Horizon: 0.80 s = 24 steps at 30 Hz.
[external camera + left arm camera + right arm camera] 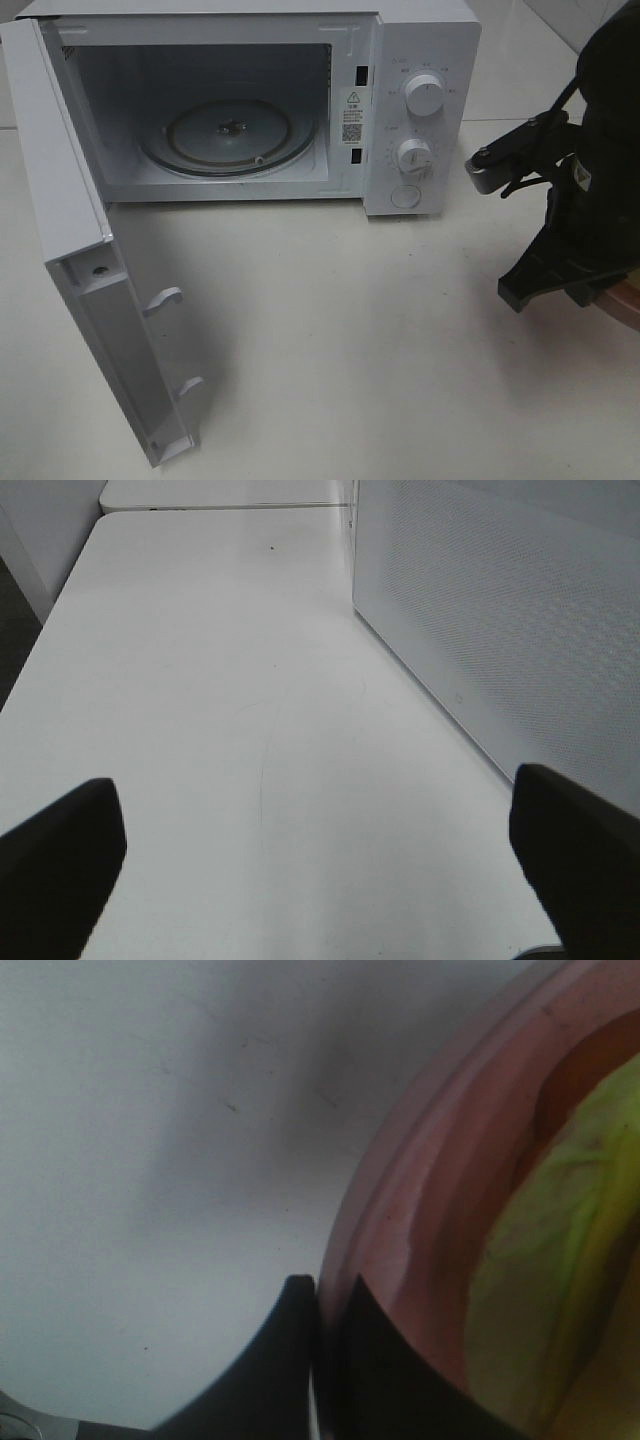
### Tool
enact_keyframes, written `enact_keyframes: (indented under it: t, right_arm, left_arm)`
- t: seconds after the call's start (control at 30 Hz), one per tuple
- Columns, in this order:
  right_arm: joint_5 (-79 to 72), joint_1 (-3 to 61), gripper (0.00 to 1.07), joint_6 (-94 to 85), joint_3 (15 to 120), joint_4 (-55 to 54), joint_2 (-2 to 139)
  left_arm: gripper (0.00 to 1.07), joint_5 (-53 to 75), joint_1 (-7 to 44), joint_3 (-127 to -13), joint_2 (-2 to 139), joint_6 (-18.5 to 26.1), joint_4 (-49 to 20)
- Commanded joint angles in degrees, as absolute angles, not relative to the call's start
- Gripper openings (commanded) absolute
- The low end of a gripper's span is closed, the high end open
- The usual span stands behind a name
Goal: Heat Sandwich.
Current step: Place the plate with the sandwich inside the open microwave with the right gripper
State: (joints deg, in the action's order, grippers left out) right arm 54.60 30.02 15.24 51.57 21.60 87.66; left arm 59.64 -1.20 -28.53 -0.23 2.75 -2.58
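Observation:
The sandwich (555, 1270) shows only in the right wrist view, as pale yellow-green filling on the round pink plate (420, 1210). My right gripper (318, 1300) is shut, and the plate's rim runs straight into the seam between its two black fingers. In the exterior high view that arm (590, 200) hangs at the right edge, with a sliver of the plate (628, 305) behind it. My left gripper (320, 880) is open and empty, low over the white table beside the microwave's perforated side wall (500, 630). It is outside the exterior high view.
The white microwave (420, 130) stands at the back with its door (90, 300) swung fully open to the left. The glass turntable (230, 135) inside is bare. Between the door and the right arm lies white tabletop (350, 330).

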Motion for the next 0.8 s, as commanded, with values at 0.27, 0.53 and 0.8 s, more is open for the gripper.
enact_keyframes:
  t: [0.27,0.53,0.8]
  right_arm:
    - [55.52,37.99,0.00,16.33,45.26,26.36,83.19]
    - [53.97,41.54,0.00,15.41,41.94,28.07,79.98]
    - [51.11,46.93,0.01,12.38,39.02,29.85,78.09]
  left_arm:
    - [1.01,59.47,-1.32,-28.42,-1.66,2.41,-2.86]
    - [1.01,59.47,-1.32,-28.42,-1.66,2.41,-2.86]
    - [1.01,59.47,-1.32,-28.42,-1.66,2.41,-2.86]
